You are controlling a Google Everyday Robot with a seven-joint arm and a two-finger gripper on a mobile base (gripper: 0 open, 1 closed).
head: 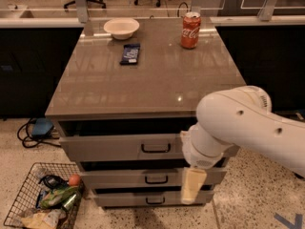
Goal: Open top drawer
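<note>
The top drawer [114,148] is the widest grey-beige front just under the countertop, with a small black pull handle [156,148] near its middle. A dark gap shows between it and the countertop. My white arm [238,123] reaches in from the right and covers the drawer's right end. My gripper [192,187] hangs down from the wrist in front of the lower drawers, below and right of the top handle. It holds nothing that I can see.
Two shorter drawers [143,178] sit below. On the countertop [143,80] are a white bowl [121,27], a dark snack bar [130,54] and a red soda can [190,30]. A wire basket [43,199] of items stands on the floor at the left.
</note>
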